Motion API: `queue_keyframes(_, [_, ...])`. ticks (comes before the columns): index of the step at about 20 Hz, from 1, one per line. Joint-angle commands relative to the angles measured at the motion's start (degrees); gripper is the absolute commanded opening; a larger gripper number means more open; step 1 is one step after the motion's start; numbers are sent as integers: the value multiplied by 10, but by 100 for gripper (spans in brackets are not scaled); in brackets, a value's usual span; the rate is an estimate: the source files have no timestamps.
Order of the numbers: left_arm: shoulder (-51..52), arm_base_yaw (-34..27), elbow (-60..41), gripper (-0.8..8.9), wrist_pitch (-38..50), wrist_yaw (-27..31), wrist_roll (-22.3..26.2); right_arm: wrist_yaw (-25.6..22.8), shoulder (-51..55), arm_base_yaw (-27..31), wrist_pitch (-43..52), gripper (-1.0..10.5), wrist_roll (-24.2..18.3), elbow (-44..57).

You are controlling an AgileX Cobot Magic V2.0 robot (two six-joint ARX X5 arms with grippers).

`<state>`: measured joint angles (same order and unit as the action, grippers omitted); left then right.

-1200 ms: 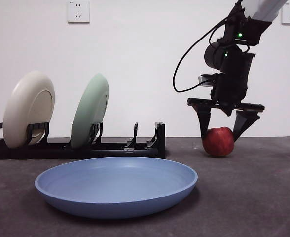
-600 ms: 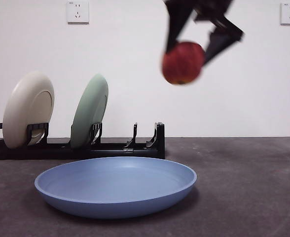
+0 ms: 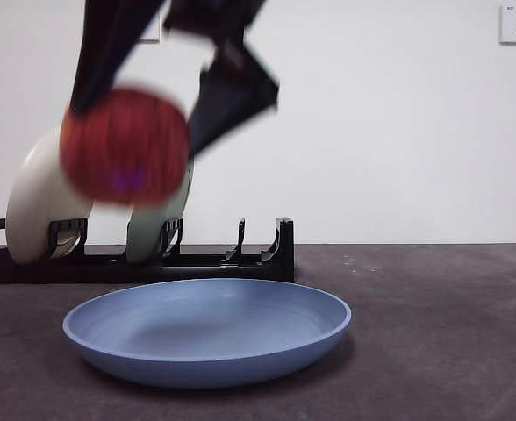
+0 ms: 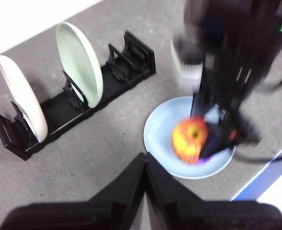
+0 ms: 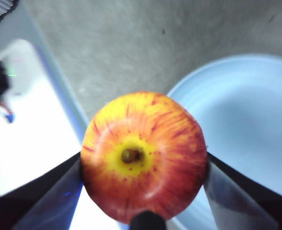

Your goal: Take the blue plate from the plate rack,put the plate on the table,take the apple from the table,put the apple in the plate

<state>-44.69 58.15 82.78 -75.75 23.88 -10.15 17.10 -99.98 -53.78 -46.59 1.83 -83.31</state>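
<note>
The red apple (image 3: 126, 145) hangs in the air, blurred by motion, with my right gripper (image 3: 142, 123) shut on it from above. It is over the left part of the blue plate (image 3: 207, 333), which lies flat on the table (image 3: 433, 333). In the right wrist view the apple (image 5: 143, 155) sits stem-up between the two jaws, at the rim of the blue plate (image 5: 246, 120). The left wrist view shows the apple (image 4: 191, 139) over the plate (image 4: 158, 139), with my left gripper (image 4: 144, 165) shut, empty and well back from it.
The black plate rack (image 3: 227, 261) stands behind the blue plate and holds a cream plate (image 3: 32, 206) and a pale green plate (image 3: 151, 232). The table's edge (image 4: 263, 179) runs close beside the blue plate.
The right gripper has lifted the apple off the table at the right and carried it left and nearer, from beside the rack's end to above the blue plate.
</note>
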Motion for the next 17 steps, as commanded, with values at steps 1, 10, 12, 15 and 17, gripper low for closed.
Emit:
queue_keyframes(1, [11,-2,-2,-5,3,2,-4,-9,-2,-3,71,0,50,59])
queue_keyframes(10, [26,-2,-2,-4,3,2,-4,-174,-2,-2,193,-1,72,149])
queue_keyframes(12, [26,-2,-2,-5,3,2,-4,-182,-2,-2,206,-1,72,160])
queue_keyframes(15, [26,-2,-2,-5,3,2,-4,-193,-2,-1,215,0,76,175])
queue_keyframes(17, [26,-2,-2,-4,3,2,-6,-205,-3,-1,229,-1,76,190])
